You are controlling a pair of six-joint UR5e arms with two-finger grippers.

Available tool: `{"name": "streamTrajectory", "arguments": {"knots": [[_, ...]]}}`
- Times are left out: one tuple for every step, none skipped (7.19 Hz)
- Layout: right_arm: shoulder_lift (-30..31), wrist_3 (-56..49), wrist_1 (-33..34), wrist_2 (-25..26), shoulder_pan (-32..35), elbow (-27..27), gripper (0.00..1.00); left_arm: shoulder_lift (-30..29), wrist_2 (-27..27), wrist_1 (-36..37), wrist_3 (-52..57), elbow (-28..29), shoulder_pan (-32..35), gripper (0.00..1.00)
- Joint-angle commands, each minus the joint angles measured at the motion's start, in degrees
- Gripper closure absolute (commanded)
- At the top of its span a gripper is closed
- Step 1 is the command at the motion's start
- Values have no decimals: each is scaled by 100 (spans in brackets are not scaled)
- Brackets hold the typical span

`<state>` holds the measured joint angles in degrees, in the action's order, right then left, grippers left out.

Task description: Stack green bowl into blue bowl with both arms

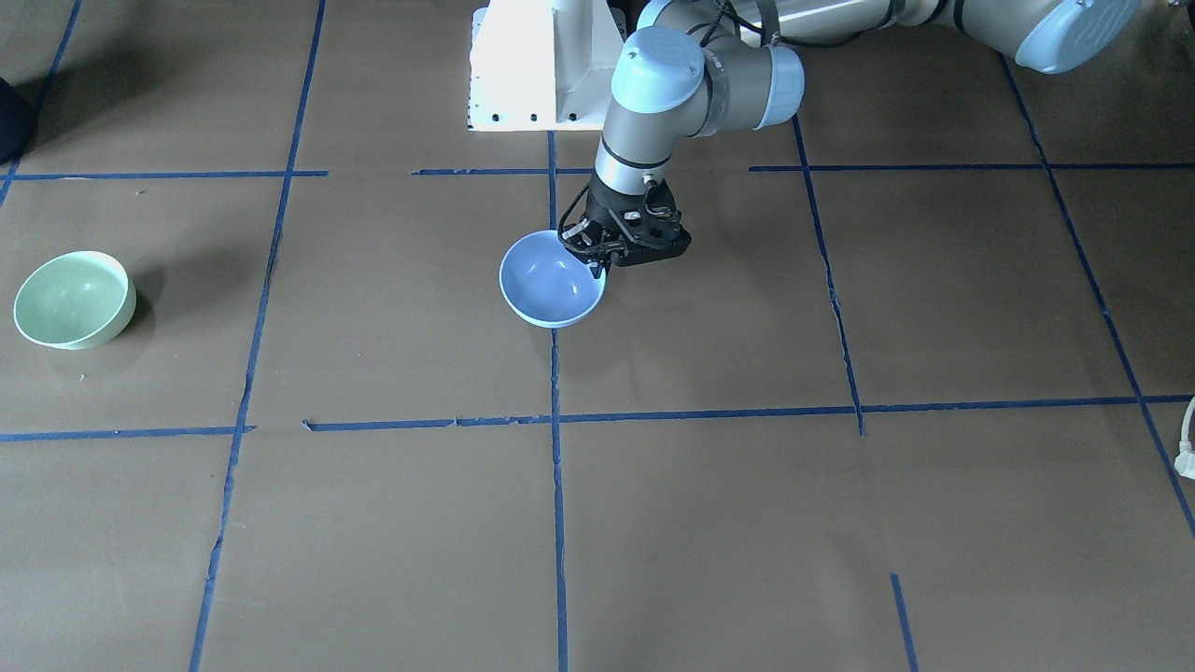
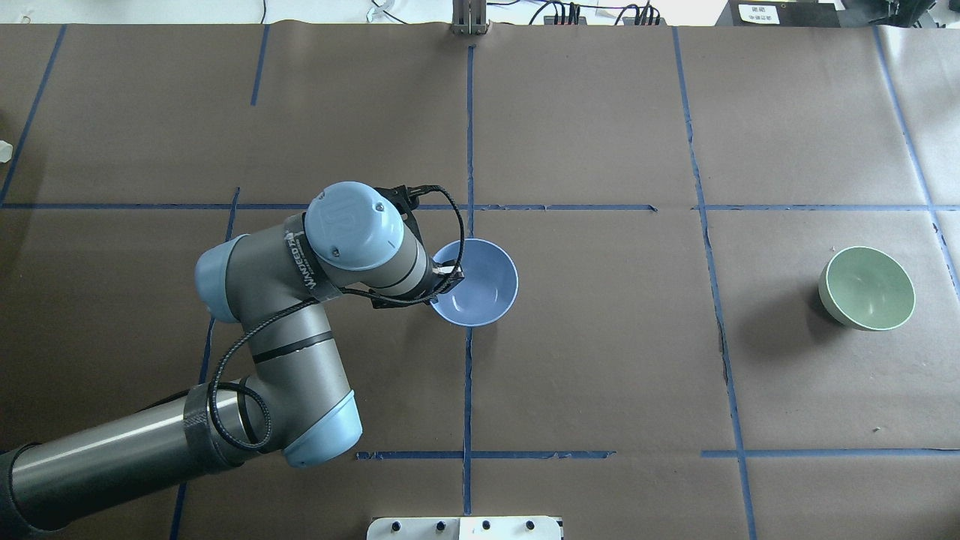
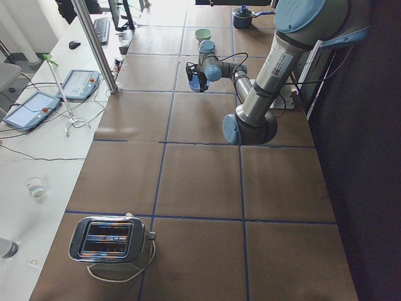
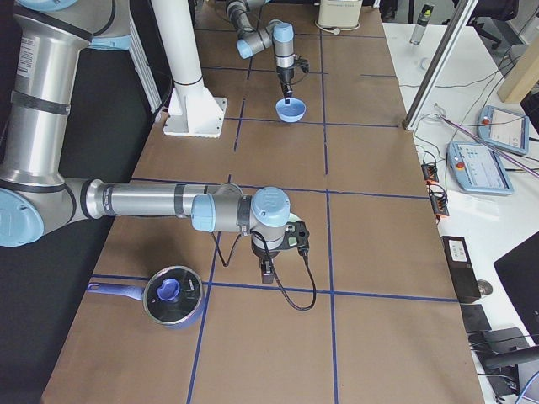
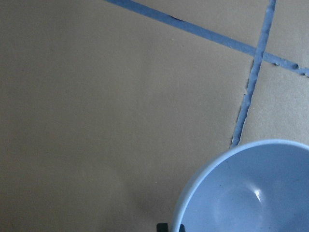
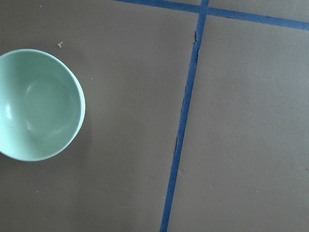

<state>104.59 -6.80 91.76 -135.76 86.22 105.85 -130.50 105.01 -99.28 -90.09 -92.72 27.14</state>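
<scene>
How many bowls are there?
2. The blue bowl is near the table's middle, its rim pinched by the left arm's fingers. The green bowl sits alone toward the robot's right. None seem hidden.

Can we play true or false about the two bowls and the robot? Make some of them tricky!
1. The green bowl sits inside the blue bowl. False: they are far apart, and the green bowl stands alone on the robot's right side.
2. The left gripper has its jaws at the blue bowl's rim. True.
3. Both bowls are empty. True.
4. The green bowl is upside down. False: its open side faces up.
5. A toaster stands at one end of the table. True.
</scene>
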Motion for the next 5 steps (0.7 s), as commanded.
{"name": "streamTrajectory", "arguments": {"knots": [[0,3,0,-3,0,-3,0,-55,-42,-12,36,192,-43,100],[0,3,0,-3,0,-3,0,-46,-42,-4,53,211,-34,100],[0,-6,0,-3,0,-3,0,-37,-42,-4,53,211,-34,100],[0,-6,0,-3,0,-12,0,-20,-42,5,53,211,-34,93],[0,-6,9,-3,0,-3,0,33,-51,14,53,193,-34,44]]}}
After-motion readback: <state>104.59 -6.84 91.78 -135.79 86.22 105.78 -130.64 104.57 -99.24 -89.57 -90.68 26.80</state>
